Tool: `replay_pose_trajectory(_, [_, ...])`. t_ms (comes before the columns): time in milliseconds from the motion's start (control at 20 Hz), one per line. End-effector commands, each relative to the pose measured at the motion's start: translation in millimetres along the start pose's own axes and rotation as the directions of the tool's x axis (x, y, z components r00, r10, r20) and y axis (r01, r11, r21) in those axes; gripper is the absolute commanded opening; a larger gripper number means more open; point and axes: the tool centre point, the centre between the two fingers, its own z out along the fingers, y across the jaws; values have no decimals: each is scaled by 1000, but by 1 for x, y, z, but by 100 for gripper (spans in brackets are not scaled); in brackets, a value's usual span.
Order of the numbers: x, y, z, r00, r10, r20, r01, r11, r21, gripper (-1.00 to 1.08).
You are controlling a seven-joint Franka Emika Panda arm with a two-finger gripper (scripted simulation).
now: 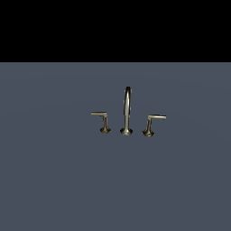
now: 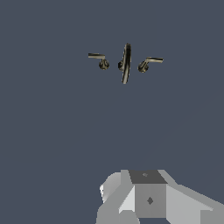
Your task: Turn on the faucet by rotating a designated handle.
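Note:
The faucet stands small on the grey floor. Its tall arched spout [image 1: 127, 110] is in the middle, with a lever handle on each side. The handle [image 1: 151, 125] on the exterior view's right has a slanted stem, a wider flared base and a flat bar pointing right. The twin handle [image 1: 103, 122] on the left has an upright stem. In the wrist view the spout [image 2: 126, 63], the handle [image 2: 148, 63] and the twin [image 2: 100, 60] lie far ahead. Only the grey body of my gripper [image 2: 148, 197] shows there. Its fingers are not visible. The arm is out of the exterior view.
A plain blue-grey floor [image 1: 54, 180] surrounds the faucet on all sides. A black background lies beyond the floor's far edge [image 1: 115, 62].

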Motion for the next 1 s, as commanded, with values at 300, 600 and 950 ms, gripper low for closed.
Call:
replay_pose_trajectory(300, [8,9,-1,1000,25,-13,-25,1000,-11,-100])
replay_pose_trajectory(600, [11,13,-1,999,32,-19,-32,999,-16,-100])
replay_pose_trajectory(950, [24,15,3,997,80,-19,-80,997,-14,-100])
